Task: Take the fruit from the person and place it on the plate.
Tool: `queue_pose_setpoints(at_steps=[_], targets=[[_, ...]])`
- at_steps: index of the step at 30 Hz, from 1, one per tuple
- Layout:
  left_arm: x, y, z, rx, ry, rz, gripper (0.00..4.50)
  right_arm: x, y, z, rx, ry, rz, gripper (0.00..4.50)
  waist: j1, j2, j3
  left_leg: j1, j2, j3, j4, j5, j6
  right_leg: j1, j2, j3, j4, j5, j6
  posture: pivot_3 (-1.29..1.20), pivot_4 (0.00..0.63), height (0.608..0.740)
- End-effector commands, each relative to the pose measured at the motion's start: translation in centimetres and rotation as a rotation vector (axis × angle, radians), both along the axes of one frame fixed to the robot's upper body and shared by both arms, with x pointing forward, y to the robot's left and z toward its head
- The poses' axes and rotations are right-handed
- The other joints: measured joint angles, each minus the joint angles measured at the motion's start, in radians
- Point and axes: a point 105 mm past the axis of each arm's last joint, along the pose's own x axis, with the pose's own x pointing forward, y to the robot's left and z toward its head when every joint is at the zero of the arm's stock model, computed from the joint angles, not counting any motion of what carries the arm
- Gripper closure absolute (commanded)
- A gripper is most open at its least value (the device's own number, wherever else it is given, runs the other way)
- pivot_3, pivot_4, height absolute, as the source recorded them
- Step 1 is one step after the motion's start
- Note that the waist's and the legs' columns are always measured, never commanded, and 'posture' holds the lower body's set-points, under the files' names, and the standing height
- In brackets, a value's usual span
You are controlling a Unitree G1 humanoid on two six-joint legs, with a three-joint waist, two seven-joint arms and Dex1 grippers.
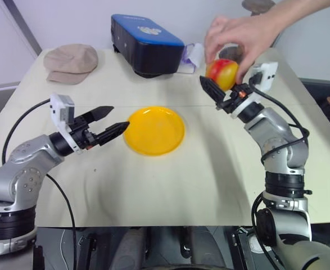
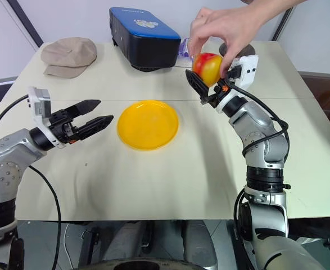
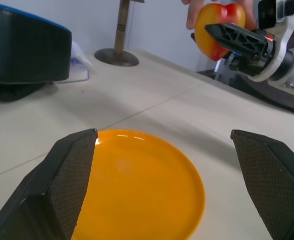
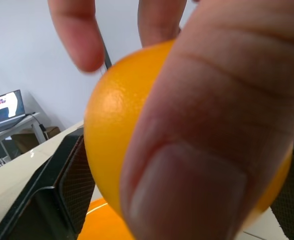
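Note:
A person's hand (image 1: pixel 240 34) reaches in from the far right and holds the fruit (image 1: pixel 222 73), red blending into yellow-orange, from above with its fingertips. My right gripper (image 1: pixel 225 84) is raised at the far right, open, with the fruit between its two black fingers (image 1: pixel 212 89); the fruit and the hand hide the far finger. In the right wrist view the fruit (image 4: pixel 116 130) sits between the pads behind the person's thumb (image 4: pixel 207 150). The yellow plate (image 1: pixel 153 132) lies bare at the table's middle. My left gripper (image 1: pixel 118 118) hovers open just left of the plate, holding nothing.
A beige flat cap (image 1: pixel 70 63) lies at the far left corner. A dark blue box (image 1: pixel 145 42) stands behind the plate, with crumpled clear plastic (image 1: pixel 191 56) beside it. A round stand base (image 3: pixel 115 56) rests at the far edge.

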Motion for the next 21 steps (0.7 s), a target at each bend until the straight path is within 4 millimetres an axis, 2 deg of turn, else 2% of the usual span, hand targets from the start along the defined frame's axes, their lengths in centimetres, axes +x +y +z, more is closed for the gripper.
queue_pose_setpoints(at_steps=[1,2,3,16,21], targets=[[-0.2,0.3,1.0,0.004,-0.051,0.011,0.00,-0.5,-0.1,1.7,0.010,-0.078,-0.006,0.92,0.000,0.000,0.000,0.000,0.000,0.000,0.000,0.000,0.000,0.000,0.000,0.000,0.000,0.000,0.000,0.00,0.150,0.740],[-0.2,0.3,0.9,0.005,-0.050,0.012,0.00,-0.5,-0.1,1.7,0.011,-0.080,-0.005,1.30,0.000,0.000,0.000,0.000,0.000,0.000,0.000,0.000,0.000,0.000,0.000,0.000,0.000,0.000,0.000,0.00,0.150,0.740],[-0.2,0.3,0.9,0.005,-0.049,0.013,0.00,-0.6,-0.1,1.6,0.008,-0.078,-0.004,1.40,0.000,0.000,0.000,0.000,0.000,0.000,0.000,0.000,0.000,0.000,0.000,0.000,0.000,0.000,0.000,0.00,0.150,0.740],[-0.2,0.4,1.0,0.012,-0.048,0.019,0.00,-0.4,-0.3,1.2,-0.026,-0.060,-0.014,1.40,0.000,0.000,0.000,0.000,0.000,0.000,0.000,0.000,0.000,0.000,0.000,0.000,0.000,0.000,0.000,0.00,0.150,0.740],[-0.2,2.4,-0.2,0.080,-0.012,0.086,0.00,-0.8,3.9,-2.1,-0.168,0.008,0.133,1.40,-0.008,0.000,0.000,0.001,0.000,0.000,0.000,0.000,0.000,0.000,0.000,0.000,0.000,0.000,0.000,0.00,0.150,0.740]])
